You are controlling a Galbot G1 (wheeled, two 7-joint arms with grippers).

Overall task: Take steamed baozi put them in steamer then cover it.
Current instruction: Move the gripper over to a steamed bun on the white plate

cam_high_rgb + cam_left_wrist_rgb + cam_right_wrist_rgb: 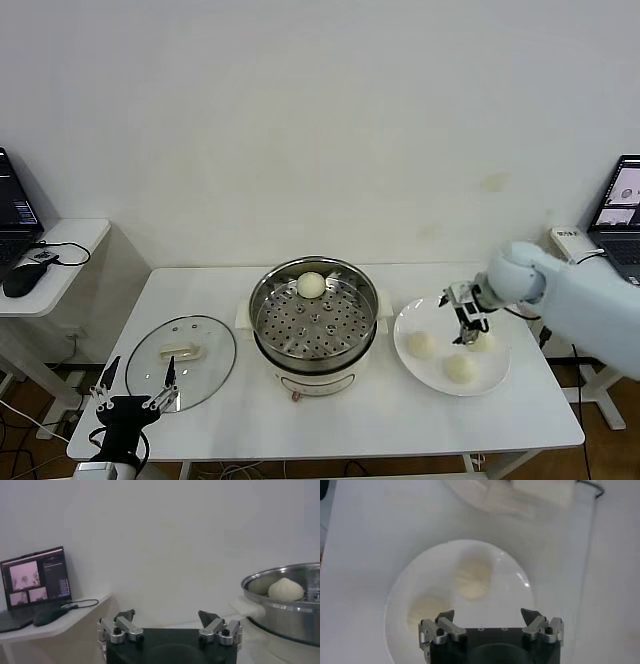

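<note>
The steamer point(320, 375) stands mid-table without its cover, and one steamed baozi point(311, 285) lies on the far side of its perforated tray. Three more baozi point(421, 345) point(459, 368) point(483, 341) sit on a white plate point(425, 375) to its right. My right gripper point(468, 318) hovers open just above that plate, close to the far-right bun; in the right wrist view two buns point(472, 577) point(422, 611) lie beyond its empty gripper point(488, 616). The glass cover point(215, 375) lies flat left of the steamer. My left gripper point(135, 385) waits open near the table's front left corner, by the cover's near edge.
A side table at the left holds a laptop point(35, 577) and a mouse point(50, 615). Another laptop point(622, 215) stands at the far right behind my right arm. The left wrist view shows the steamer's rim point(280, 575) and the bun point(286, 589) inside.
</note>
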